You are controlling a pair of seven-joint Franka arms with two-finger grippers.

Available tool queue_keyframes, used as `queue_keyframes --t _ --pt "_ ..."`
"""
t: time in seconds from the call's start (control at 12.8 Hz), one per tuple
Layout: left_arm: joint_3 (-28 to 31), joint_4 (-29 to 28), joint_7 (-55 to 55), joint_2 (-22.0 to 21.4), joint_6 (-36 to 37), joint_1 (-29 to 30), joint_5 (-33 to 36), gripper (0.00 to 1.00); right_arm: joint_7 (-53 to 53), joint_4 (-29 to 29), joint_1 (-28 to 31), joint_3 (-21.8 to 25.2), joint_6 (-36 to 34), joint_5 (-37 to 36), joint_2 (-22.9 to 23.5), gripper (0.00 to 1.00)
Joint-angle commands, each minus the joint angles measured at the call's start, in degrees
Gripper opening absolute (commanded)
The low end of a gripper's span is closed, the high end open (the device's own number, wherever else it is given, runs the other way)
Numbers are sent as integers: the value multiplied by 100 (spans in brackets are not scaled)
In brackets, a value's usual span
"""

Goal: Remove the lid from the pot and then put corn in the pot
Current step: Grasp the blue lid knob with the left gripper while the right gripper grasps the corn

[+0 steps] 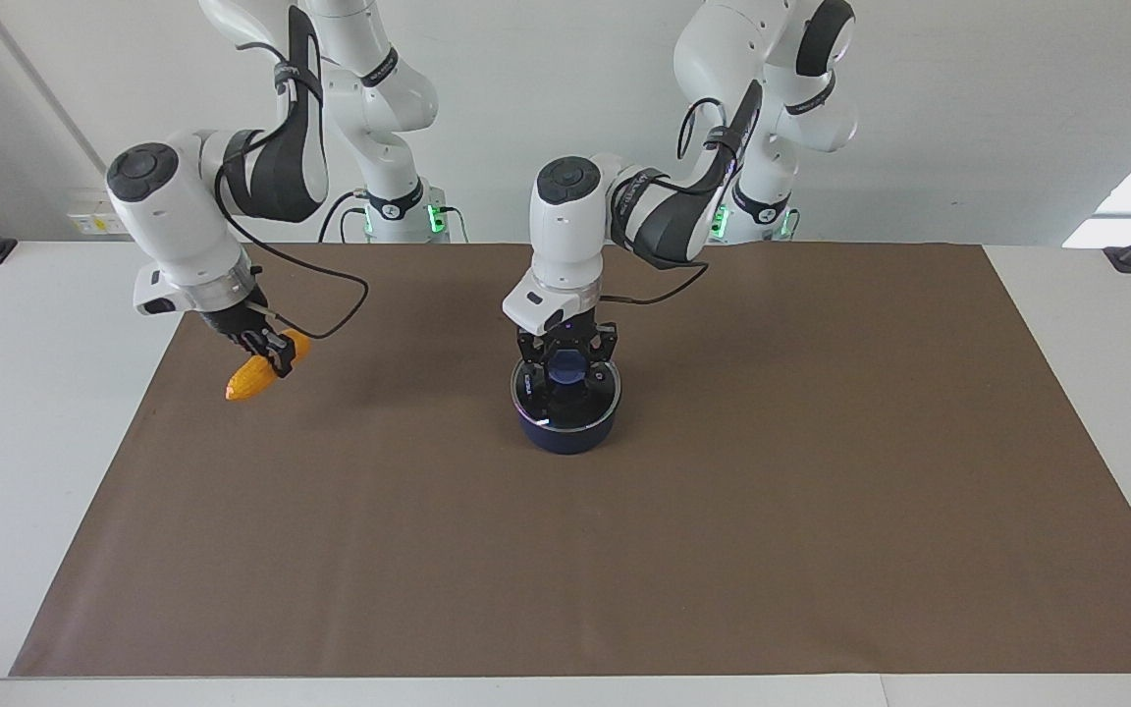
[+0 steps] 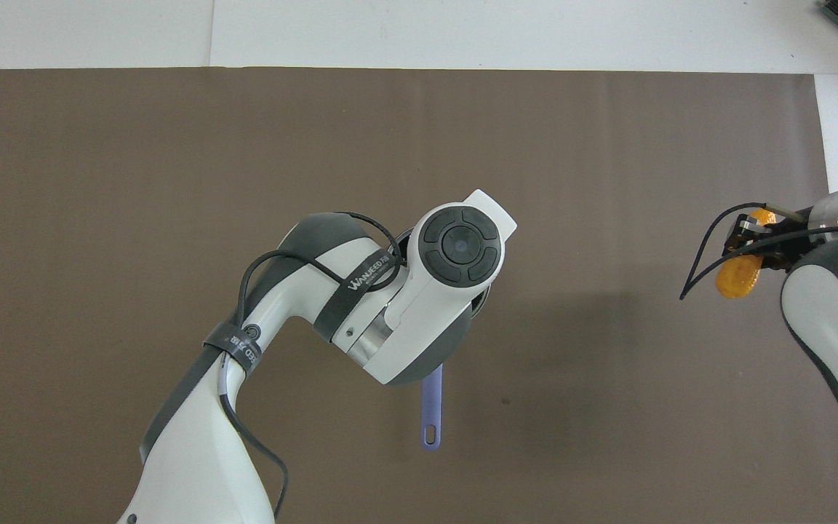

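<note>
On the brown mat [image 1: 723,511] mid-tabletop, the pot [image 1: 565,424] is sitting with the lid [image 1: 597,391] on, the left tool [image 1: 566,365] gripping its blue knob [image 1: 566,369]. Toward the right arm's end, the right tool [image 1: 271,355] is holding the corn [image 1: 253,376] clamped above the mat.

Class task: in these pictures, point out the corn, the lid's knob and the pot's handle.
corn [image 1: 253,378], facing view, on its free ribbed end below the right gripper.
lid's knob [image 1: 567,367], facing view, on the blue top.
pot's handle [image 2: 432,411], overhead view, on the straight blue shaft.
</note>
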State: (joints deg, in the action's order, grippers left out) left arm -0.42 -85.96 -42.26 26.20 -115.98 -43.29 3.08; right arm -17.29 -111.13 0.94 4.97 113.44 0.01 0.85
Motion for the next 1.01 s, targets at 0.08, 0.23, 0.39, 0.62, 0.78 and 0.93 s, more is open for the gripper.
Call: queue_keyframes --t 0.08,0.23,0.39,0.62,0.78,0.93 --pt "77 -78 -72 -202 172 -92 96 10 638 555 -58 -295 -628 -98 -67 0" --pt "77 -87 -37 -448 338 -40 96 5 683 829 -225 -322 -1190 -98 -93 0" --pt "95 -96 -28 -598 532 -31 96 3 814 629 -261 -357 -1368 -89 -295 0" --pt "130 -550 94 -1132 551 188 96 0 903 513 -270 -541 -1334 -80 -375 0" --pt "130 -1235 411 -1633 297 391 96 0 920 409 -471 -804 -1307 -72 -471 0" --pt "130 -1903 630 -2003 -124 706 96 0 859 311 -831 -805 -1263 -72 -533 0"
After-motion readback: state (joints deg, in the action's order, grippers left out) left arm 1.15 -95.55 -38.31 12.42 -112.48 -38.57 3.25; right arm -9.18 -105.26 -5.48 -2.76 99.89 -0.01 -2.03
